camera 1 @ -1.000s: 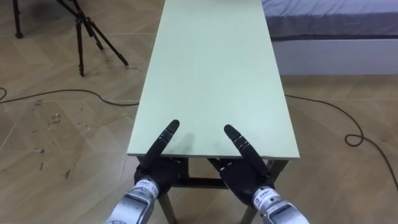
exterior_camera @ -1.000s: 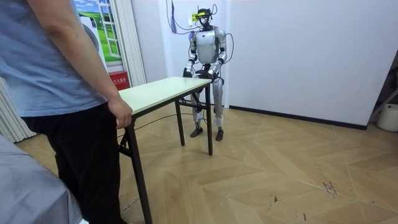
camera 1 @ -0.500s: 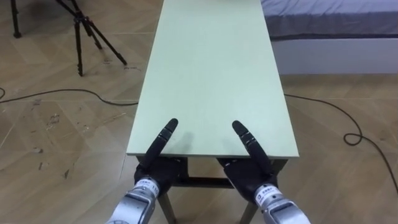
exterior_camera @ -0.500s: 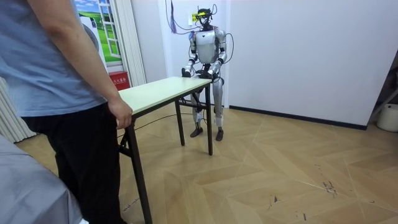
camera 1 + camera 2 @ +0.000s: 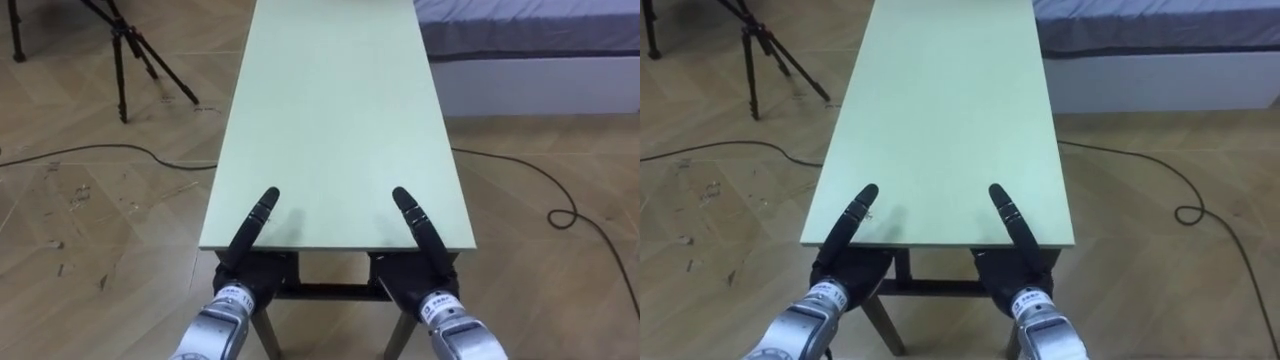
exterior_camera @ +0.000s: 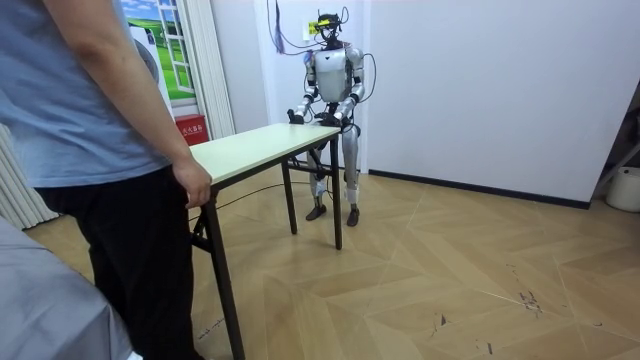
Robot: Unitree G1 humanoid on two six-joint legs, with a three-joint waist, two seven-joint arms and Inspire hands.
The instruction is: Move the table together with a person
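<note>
Pale-green table [image 5: 335,120] runs up the middle of the eye view, standing on the floor; the left hand [image 5: 252,228] and right hand [image 5: 422,228] straddle its near edge at lower centre, part on top, the rest hidden beneath, but both are open, not clamping; a person [image 6: 100,150] has a hand at the far end, room view's left; taking hold seems the step, a level lift together next; tripod [image 5: 130,50] upper left, bed [image 5: 530,40] upper right and floor cables [image 5: 120,146] crowd the path.
</note>
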